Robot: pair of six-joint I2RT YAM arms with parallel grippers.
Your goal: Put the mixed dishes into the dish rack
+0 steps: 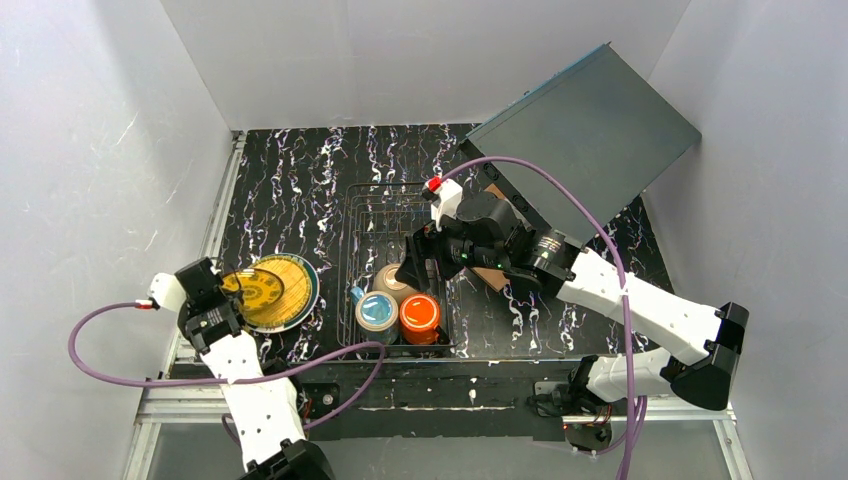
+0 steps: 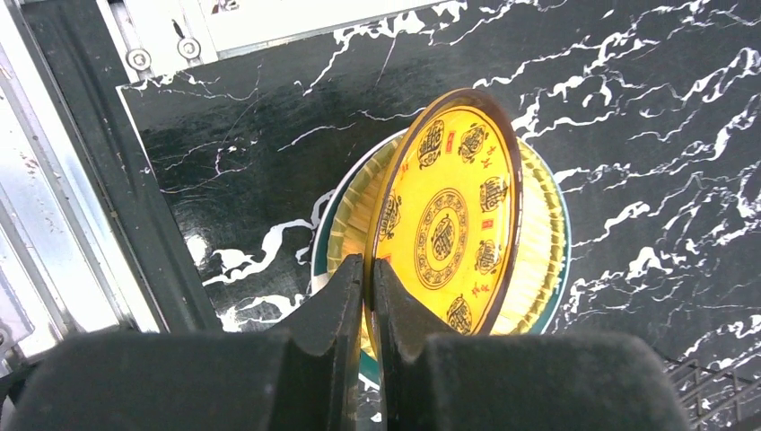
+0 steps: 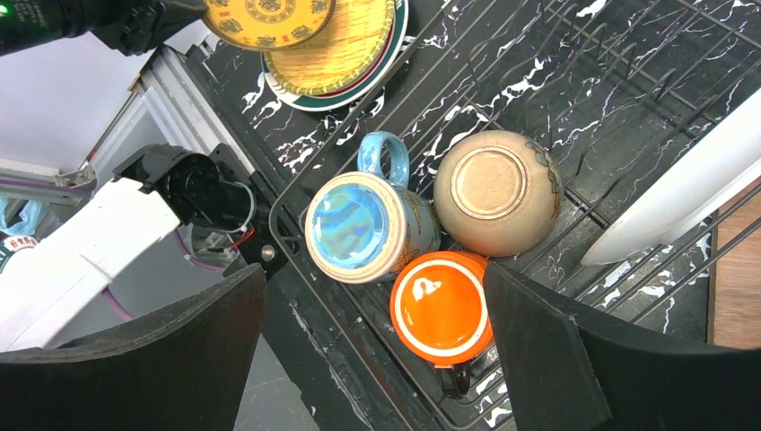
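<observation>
Plate (image 2: 444, 229) in left end effector (image 2: 369, 269)

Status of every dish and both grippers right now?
Yellow ornate plate: held, tilted up
Left gripper: shut on its rim
Ribbed plate: flat on green-rimmed plate
Blue mug: inverted, racked
Orange mug: inverted, racked
Bowl: inverted, racked
White plate: slanted, racked
Right gripper: open
</observation>
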